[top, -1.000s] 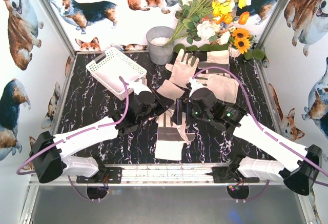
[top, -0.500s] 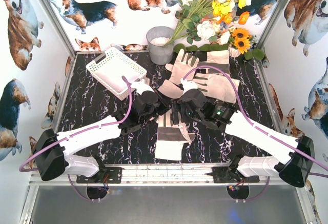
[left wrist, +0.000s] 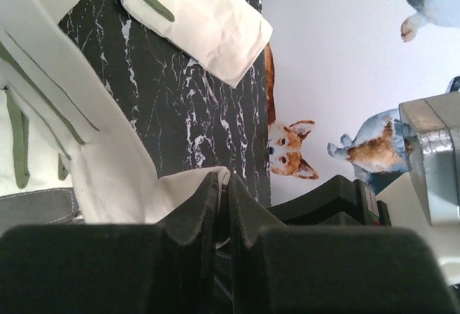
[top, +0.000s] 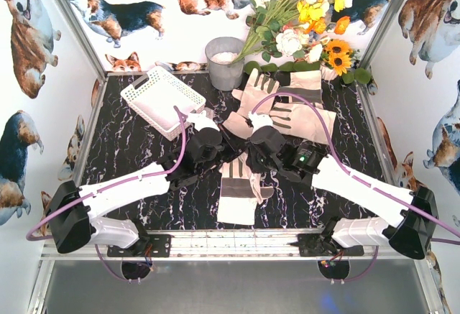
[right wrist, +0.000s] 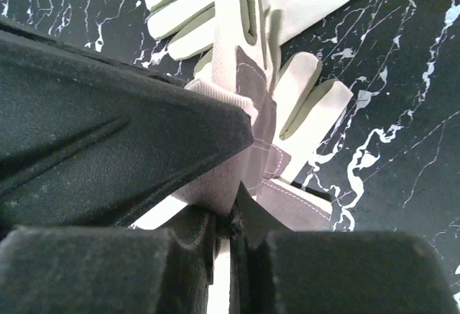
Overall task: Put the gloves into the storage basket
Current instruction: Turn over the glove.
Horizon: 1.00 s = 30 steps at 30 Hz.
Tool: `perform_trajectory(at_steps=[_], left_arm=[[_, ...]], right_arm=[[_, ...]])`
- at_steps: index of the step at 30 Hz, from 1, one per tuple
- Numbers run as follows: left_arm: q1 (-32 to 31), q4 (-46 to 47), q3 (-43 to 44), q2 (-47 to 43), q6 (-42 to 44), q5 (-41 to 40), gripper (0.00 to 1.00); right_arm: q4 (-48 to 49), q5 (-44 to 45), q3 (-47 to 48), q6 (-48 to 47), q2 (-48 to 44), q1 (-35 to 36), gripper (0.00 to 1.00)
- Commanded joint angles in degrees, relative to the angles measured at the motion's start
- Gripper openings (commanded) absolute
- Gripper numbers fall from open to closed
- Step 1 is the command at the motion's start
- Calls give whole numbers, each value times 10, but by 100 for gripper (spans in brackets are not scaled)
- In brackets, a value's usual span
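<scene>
Gloves (top: 305, 121) are all outside the storage basket (top: 144, 117), one held up between your grippers and the rest spread over the black marbled bench (top: 136, 163) to its right as you look down from the top camera. Closest to you is the near glove (top: 241, 193), with its striped cuff towards the arm bases and its finger end hidden under the two wrists. Closer to the basket and towards the back wall, a second glove (top: 256, 93) lies palm up with its fingers spread, and two more overlap just beyond it. Your right gripper (right wrist: 231, 220) sits over the near glove's upper half; its jaws are pressed together on a fold of the raised glove, cream fabric with a grey patch, while the near glove's fingers (right wrist: 305, 105) lie flat on the bench below. Your left gripper (left wrist: 221, 185) comes in from the basket side, right beside the other one. Its jaws are closed too, with an edge of cream cloth bunched at their tips, though you cannot tell from the wrist view how firmly that cloth is caught. Behind the basket's right corner stands a grey bucket (top: 225, 62), and flowers (top: 298, 12) lean over the far gloves.
</scene>
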Motion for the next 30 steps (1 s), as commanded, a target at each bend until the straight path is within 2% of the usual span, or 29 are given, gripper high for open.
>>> perform_trajectory(at_steps=[1,5,7,11,15,20,30], left_arm=[[-6,-1,17,-30,44,23,8],[7,-29,4,-76,111,29,54],[19,-47,-14,-114,123,29,67],[60,-57,-70,-192,133,49,83],[111,-48,-123,-249,136,108,93],[144,-5,-150,-276,129,177,99],[156,174,-179,-257,92,281,100]], right_arm=[[29,-10,-9,36,-35,-4,0],[65,-61,-37,54,-77,-20,0],[84,-117,-50,63,-88,-55,0],[96,-204,-50,91,-102,-116,0],[128,-233,-47,121,-130,-141,0],[203,-279,-54,167,-169,-151,0],[333,-377,-34,180,-197,-155,0]])
